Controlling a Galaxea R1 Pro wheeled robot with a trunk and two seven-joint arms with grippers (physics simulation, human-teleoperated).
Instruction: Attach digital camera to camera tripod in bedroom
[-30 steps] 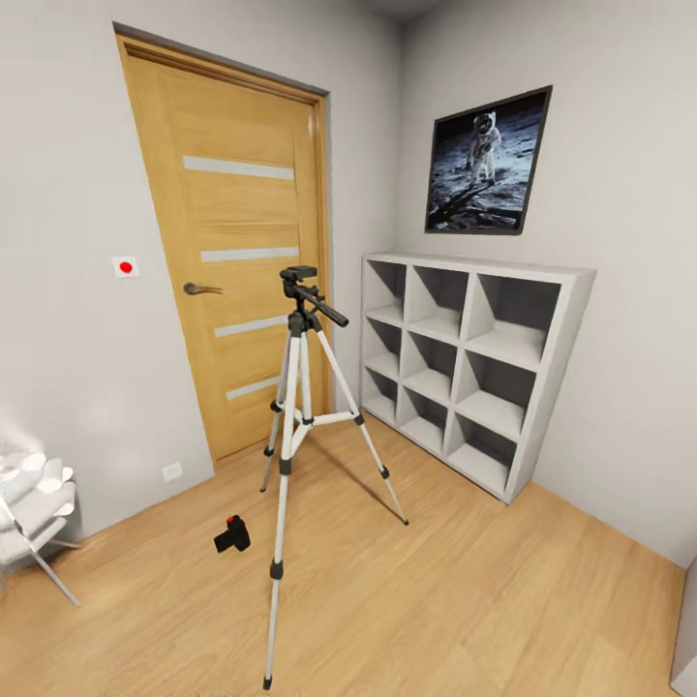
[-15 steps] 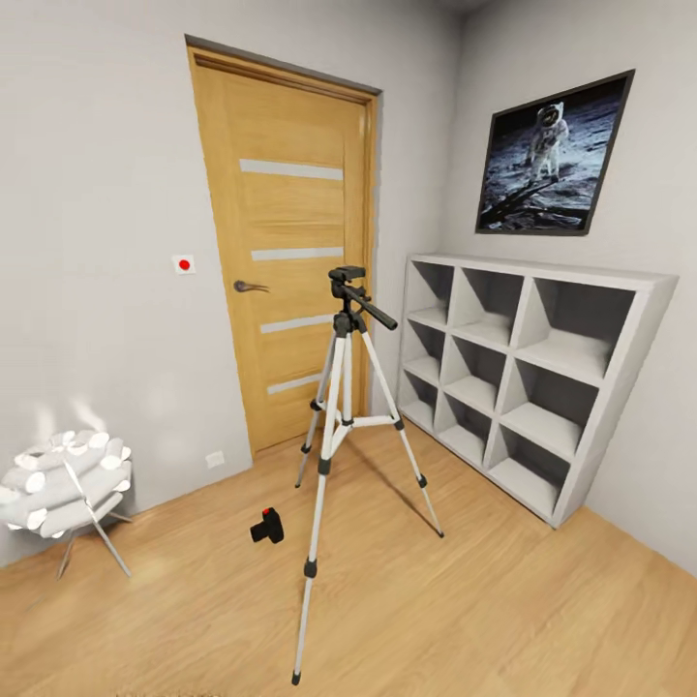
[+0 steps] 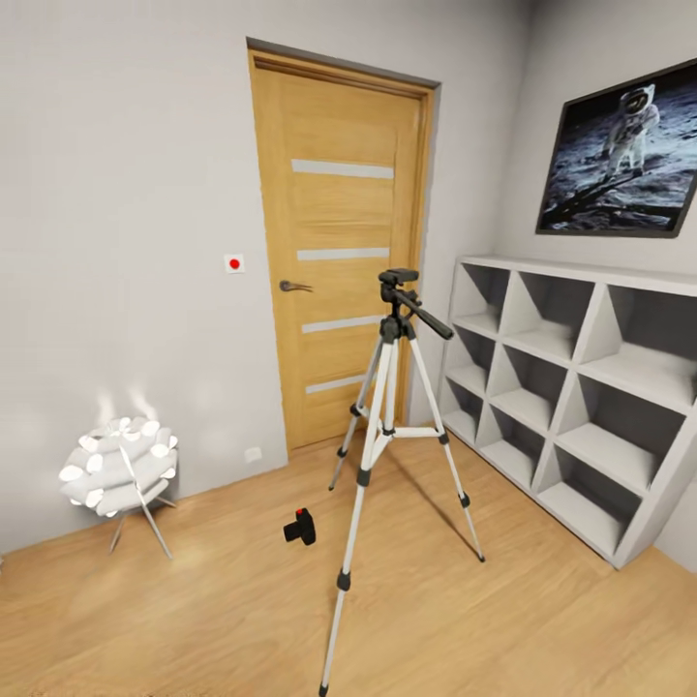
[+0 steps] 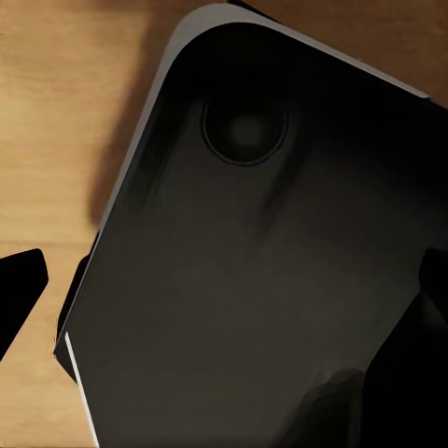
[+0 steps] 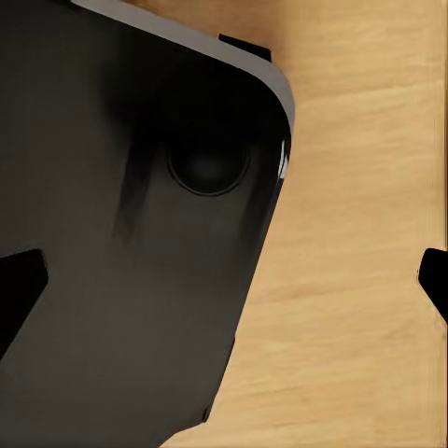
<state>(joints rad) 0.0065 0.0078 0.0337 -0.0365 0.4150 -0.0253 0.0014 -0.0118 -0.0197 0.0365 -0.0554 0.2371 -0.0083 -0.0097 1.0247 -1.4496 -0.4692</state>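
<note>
Head view: the digital camera (image 3: pixel 301 528) lies on the plank floor (image 3: pixel 542 620) just beside the camera tripod (image 3: pixel 392 436) (small, rigid, likely light, best gripped across its boxy sides), while both wrist views show the fingers spread wide open

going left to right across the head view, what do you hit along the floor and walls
white lamp → red wall button → digital camera → camera tripod → white cube shelf → astronaut poster
</note>
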